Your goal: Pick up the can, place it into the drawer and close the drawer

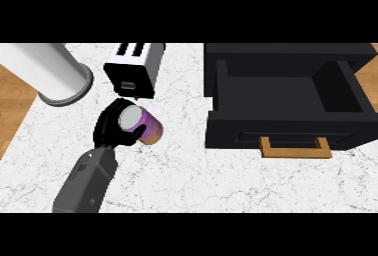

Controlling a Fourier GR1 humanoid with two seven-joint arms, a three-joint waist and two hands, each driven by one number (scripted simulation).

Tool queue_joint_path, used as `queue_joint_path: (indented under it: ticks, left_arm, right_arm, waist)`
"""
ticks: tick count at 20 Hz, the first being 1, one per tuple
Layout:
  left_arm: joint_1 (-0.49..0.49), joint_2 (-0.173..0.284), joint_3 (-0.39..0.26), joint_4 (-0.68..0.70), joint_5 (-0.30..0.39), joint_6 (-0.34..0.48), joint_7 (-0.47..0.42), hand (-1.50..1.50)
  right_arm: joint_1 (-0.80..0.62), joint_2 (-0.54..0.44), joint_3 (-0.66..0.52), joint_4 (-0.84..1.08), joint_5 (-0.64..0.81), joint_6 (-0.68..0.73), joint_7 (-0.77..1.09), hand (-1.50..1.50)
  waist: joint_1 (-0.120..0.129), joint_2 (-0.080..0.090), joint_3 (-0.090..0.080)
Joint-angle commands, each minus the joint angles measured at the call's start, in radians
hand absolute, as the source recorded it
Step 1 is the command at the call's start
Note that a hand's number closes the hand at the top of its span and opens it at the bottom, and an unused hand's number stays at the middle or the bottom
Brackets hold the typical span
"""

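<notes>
Head view. White marbled counter [221,180] fills most of the frame; wood floor shows at the far left and upper right edges.

One grey forearm comes up from the lower left of the frame, ending in a black hand [111,127] at left of centre. By its place at the frame's left, this is the left hand. Its fingers and thumb are curled round the can [142,125], gripping it. The can is purple shading to orange at its lower end, with a grey top turned toward the camera; it is tilted, base pointing lower right. Whether it touches the counter cannot be told.

Just above the hand, a toaster [134,70], white on top with two dark slots and black sides, stands at upper centre-left. Left of it, a large white cylinder [44,70] with a grey base rim fills the upper left corner.

Drawer [288,125], black, sits in the right half of the frame, pulled open, its interior dark. Its front wall faces the lower edge and bears a tan handle [295,148]. Can and drawer are well apart.

Right hand does not show.
</notes>
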Motion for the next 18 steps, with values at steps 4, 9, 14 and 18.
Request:
queue_joint_path:
  ticks: [4,9,14,18]
  left_arm:
    - [0.0,-0.05,-0.1,-0.377,0.022,0.174,0.244,1.5]
    - [0.031,-0.051,-0.177,-0.63,0.023,0.298,0.441,1.5]
    - [-0.018,-0.051,-0.313,-0.709,0.029,0.477,0.488,1.5]
    - [-0.106,-0.029,-0.29,-0.73,-0.015,0.501,0.593,1.5]
  right_arm:
    - [-0.008,-0.013,0.002,-0.011,0.004,-0.003,0.019,-1.5]
    - [0.011,-0.009,-0.023,0.021,-0.031,0.035,0.009,-1.5]
    - [-0.058,0.016,0.025,-0.023,0.03,-0.036,0.037,-1.5]
    - [0.004,0.017,0.027,-0.044,0.027,-0.006,0.019,-1.5]
  waist:
    - [0.011,-0.001,0.0]
    - [-0.008,0.004,-0.001]
    - [-0.019,0.011,-0.002]
    - [-0.025,0.011,-0.002]
